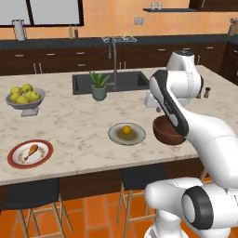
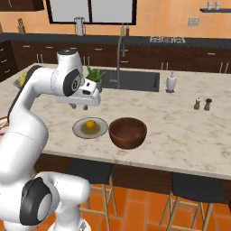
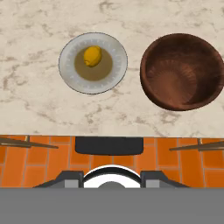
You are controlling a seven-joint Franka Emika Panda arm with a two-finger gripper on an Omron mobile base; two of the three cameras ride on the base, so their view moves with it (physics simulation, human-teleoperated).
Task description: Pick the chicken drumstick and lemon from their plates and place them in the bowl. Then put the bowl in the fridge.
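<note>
overhead, arm folded, hand above lemon point(image 3: 92, 56) plate point(image 3: 70, 78), beside bowl point(image 3: 181, 72)

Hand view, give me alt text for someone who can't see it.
Seen from above, a lemon sits on a grey plate beside an empty dark wooden bowl, apart from it, on a marble counter. Orange tile floor and a dark stool seat lie past the counter's edge.

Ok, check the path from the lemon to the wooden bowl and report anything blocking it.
Nothing visible blocks it. The lemon lies on its grey plate, the wooden bowl stands empty beside it, with bare marble counter between them.
</note>
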